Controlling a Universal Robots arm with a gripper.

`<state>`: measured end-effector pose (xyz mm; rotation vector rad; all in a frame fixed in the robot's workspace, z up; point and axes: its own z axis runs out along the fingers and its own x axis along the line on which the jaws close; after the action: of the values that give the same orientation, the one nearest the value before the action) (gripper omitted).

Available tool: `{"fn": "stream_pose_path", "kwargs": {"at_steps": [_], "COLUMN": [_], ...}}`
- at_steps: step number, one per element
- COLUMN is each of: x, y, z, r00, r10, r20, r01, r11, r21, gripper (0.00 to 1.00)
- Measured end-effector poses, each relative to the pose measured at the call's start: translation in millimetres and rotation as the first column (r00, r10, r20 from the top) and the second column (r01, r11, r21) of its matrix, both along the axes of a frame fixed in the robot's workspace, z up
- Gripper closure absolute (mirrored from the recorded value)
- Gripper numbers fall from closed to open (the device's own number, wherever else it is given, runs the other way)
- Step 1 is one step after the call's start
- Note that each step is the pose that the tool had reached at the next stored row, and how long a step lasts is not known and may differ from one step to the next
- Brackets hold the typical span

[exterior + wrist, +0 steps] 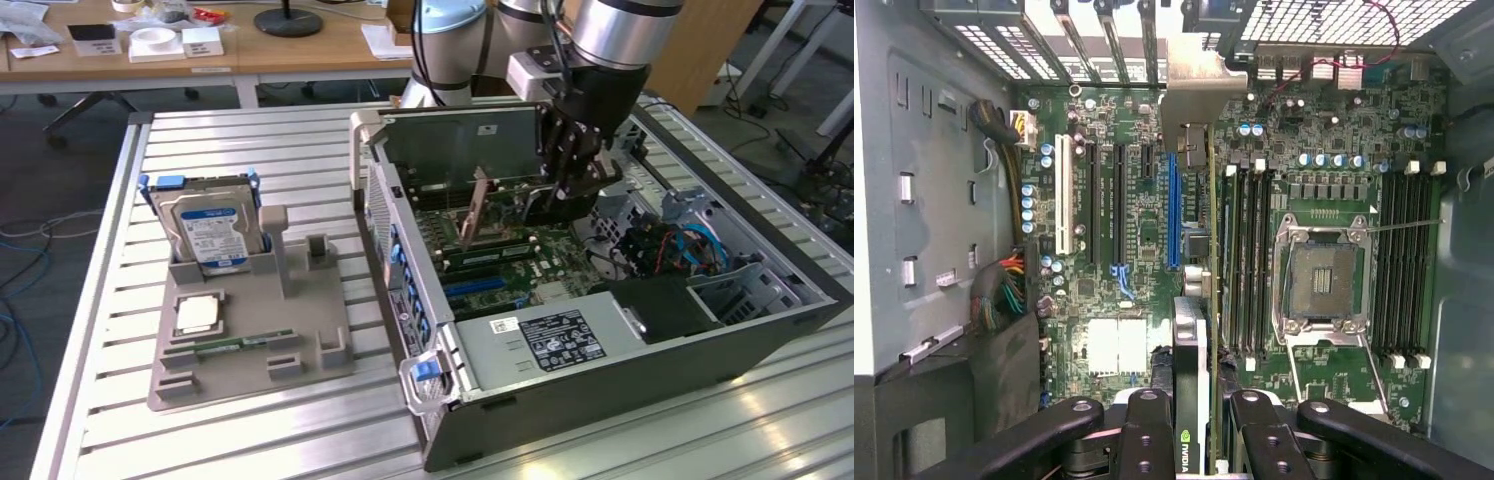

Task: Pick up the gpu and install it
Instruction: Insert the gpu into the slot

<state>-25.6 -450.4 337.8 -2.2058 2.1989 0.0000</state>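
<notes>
Black on green inside open pc case (641, 385): holds gpu (1190, 340) upright & edge-on in gripper (1194, 410), jaws pinched narrow on card's two faces, over mobo (1144, 240), close by blue slot (1172, 210), hdd (211, 235) well apart on grey tray (254, 350) outside case

**Robotics lab: computer-assembly test bench**

Evidence of setting:
- Robot arm (607, 30), upper right of the exterior view, reaching down over a slatted aluminium bench (227, 440).
- Open desktop computer case (641, 400), centre right, lying on its side with the motherboard (1144, 230) exposed.
- Grey parts fixture (247, 345), centre left, holding a hard drive (211, 235) upright and smaller components lying flat.
- Wooden desks (267, 55) across the upper left, carrying small boxes and a black lamp base (287, 22).
- Loose cables (20, 270) on the floor at the left edge.
</notes>
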Motion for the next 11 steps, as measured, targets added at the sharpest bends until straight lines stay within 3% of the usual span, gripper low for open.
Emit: {"fn": "stream_pose_path", "kwargs": {"at_steps": [11], "x": [-0.5], "y": [0.0], "z": [-12.7], "r00": [1.0], "r10": [0.0], "r20": [0.0], "r01": [0.0], "r11": [1.0], "r21": [0.0], "gripper": [0.73]}}
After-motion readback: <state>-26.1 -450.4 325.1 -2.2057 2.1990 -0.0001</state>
